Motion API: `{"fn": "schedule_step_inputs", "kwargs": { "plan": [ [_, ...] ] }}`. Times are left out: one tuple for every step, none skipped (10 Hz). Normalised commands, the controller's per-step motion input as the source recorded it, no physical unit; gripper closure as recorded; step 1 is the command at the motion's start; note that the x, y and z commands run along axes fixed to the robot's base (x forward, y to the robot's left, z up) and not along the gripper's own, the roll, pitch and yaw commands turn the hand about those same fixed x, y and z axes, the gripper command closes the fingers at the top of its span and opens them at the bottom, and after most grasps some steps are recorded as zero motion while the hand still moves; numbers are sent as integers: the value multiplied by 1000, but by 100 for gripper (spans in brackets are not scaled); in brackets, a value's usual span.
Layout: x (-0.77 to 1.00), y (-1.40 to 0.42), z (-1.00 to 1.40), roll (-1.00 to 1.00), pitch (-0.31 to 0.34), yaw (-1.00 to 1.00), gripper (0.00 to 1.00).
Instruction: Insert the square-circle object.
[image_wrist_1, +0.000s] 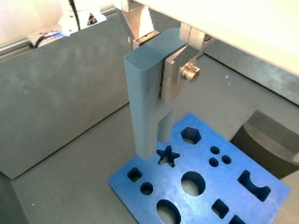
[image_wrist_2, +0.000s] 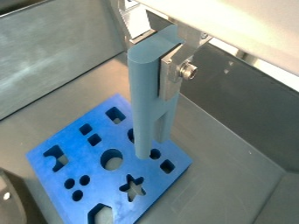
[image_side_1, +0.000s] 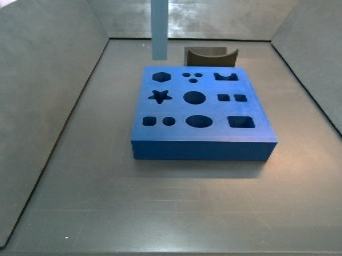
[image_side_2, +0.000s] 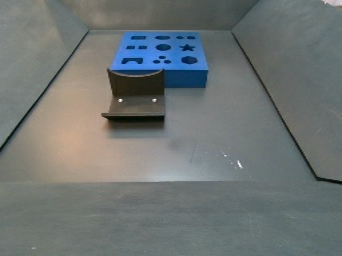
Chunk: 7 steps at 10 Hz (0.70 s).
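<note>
1. Holding the bar (image_wrist_1: 149, 101) up high, the claw (image_wrist_1: 177, 72) is pinching its top end, above the block (image_wrist_1: 198, 175).
2. Hanging over the block's holes, the bar is needing its legs lined up straight with the right hole, then going down slowly.

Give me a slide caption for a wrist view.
Pincer holds the pale-blue bar upright above the blue block.

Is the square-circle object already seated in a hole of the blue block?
No. In both wrist views the gripper holds the square-circle object upright, its lower end above the blue block, not down in a hole.
</note>
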Motion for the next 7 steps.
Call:
{"fn": "schedule_step_inputs", "kwargs": {
  "plan": [
    [0, 0, -560, -20, -81, -1000, 100],
    [-37, 0, -597, -40, -113, -1000, 100],
    [-20, 0, -551, -49, -80, -1000, 100],
    [-14, 0, -543, -46, -74, -1000, 100],
    [-9, 0, -531, -51, -66, -1000, 100],
    [0, -149, -389, -20, 0, -943, 100],
    [0, -214, -274, 0, 13, -937, 100]
  ]
}}
